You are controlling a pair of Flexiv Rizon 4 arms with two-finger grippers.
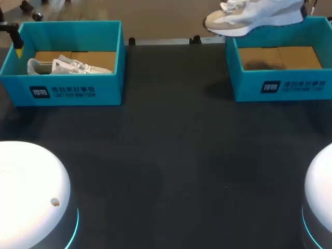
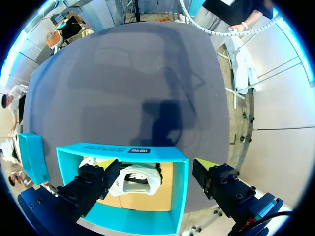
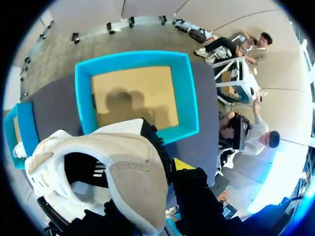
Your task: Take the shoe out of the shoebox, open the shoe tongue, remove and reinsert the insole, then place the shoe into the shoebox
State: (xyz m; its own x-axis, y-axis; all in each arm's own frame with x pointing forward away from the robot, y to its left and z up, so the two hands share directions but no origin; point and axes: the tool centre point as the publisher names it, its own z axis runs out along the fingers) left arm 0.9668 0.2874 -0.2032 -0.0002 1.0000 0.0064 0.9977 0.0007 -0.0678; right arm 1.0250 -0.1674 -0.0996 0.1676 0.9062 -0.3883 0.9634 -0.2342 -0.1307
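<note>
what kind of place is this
Likely a robot test bench, not a shop: a dark table bears two teal shoeboxes, the left box with a shoe in it, the right box empty, and the right gripper holds a lifted shoe aloft near it.

My left gripper (image 2: pixel 156 169) (image 1: pixel 18 44): fingers spread wide, both yellow tips showing in the wrist view, nothing clamped between them. From the head view I see it only at the far left edge, as one black finger with a yellow tip pointing down.

My right gripper (image 3: pixel 170 162): clamped on the heel of the shoe (image 3: pixel 123 167). One yellow tip shows outside the heel; the second finger is hidden by the shoe.

Left arm base (image 1: pixel 28 194) and right arm base (image 1: pixel 320 194): white domes, cyan ring lit on each.
</note>
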